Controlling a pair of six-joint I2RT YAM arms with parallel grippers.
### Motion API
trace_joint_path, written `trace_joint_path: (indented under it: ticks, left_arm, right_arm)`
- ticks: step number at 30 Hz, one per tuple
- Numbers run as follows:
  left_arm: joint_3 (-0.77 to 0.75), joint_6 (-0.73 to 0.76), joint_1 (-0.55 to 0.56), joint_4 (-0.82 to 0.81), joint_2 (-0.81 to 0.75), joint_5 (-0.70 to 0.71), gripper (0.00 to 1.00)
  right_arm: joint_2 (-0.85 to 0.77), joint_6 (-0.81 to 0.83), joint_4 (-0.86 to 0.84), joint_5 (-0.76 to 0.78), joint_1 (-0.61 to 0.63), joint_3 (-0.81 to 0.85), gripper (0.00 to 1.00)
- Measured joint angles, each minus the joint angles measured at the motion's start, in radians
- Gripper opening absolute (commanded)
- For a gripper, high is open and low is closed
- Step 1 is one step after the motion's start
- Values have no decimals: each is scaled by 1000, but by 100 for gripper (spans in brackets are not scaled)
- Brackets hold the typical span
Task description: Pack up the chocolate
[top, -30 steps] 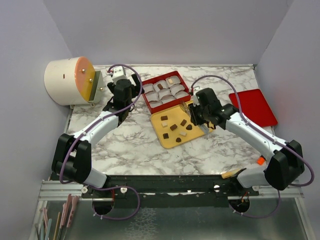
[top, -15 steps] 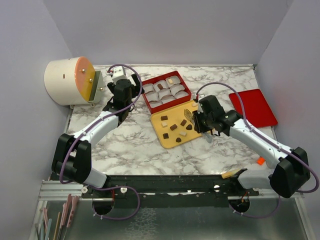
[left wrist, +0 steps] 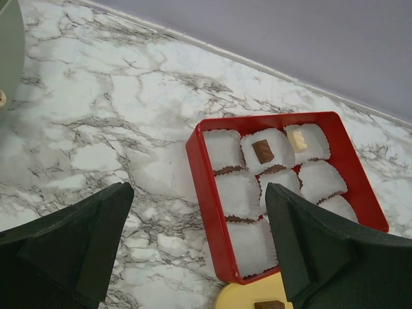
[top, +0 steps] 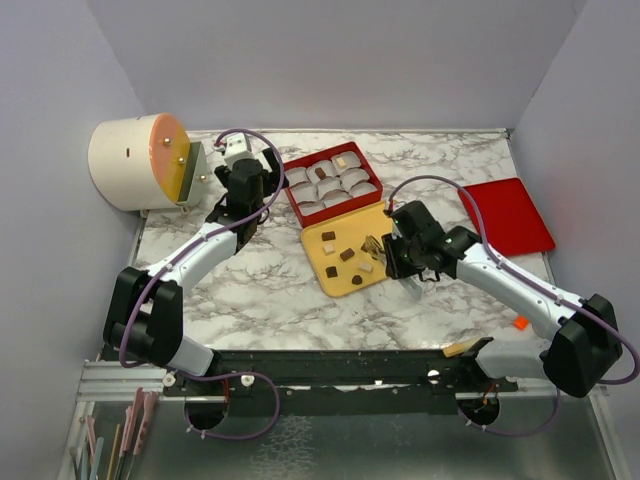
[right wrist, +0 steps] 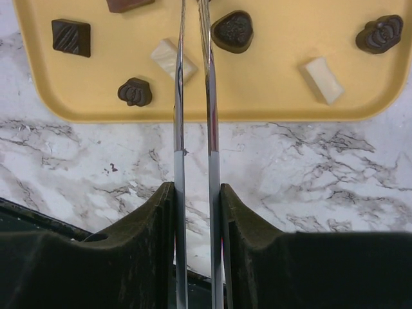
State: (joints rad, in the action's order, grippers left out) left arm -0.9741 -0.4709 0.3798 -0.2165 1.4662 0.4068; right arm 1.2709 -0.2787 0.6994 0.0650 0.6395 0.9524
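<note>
Several chocolate pieces (top: 347, 254), dark brown and cream-white, lie on a flat yellow tray (top: 322, 262). A red box (top: 293, 200) of white paper cups holds one dark piece (left wrist: 262, 150) and one cream piece (left wrist: 297, 138). My right gripper (top: 392, 252) is shut on metal tongs (top: 375, 245). In the right wrist view the gripper (right wrist: 196, 199) holds the tongs (right wrist: 193, 96) with the tips over the tray (right wrist: 270, 90), beside a cream piece (right wrist: 172, 59) and a dark heart (right wrist: 232, 30). My left gripper (left wrist: 199, 257) is open and empty, high above the table, just left of the box's far-left corner.
A red lid (top: 507, 215) lies at the right. A white drum with an orange face (top: 135, 160) stands at the back left. A small orange object (top: 521, 322) sits near the right arm's base. Purple walls enclose the marble table.
My right gripper has moved with the tongs toward the near edge, bringing the tips over the tray's right part. The left arm has not moved.
</note>
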Motion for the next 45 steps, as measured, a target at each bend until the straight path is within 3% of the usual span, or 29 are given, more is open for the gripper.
trace_joint_path:
  ticks: [22, 45]
  left_arm:
    - [1, -7, 0, -5, 0, -2, 94]
    - [2, -6, 0, -6, 0, -6, 94]
  right_arm:
    - [80, -77, 4, 1, 69, -12, 33]
    - [193, -98, -1, 153, 73, 65, 33]
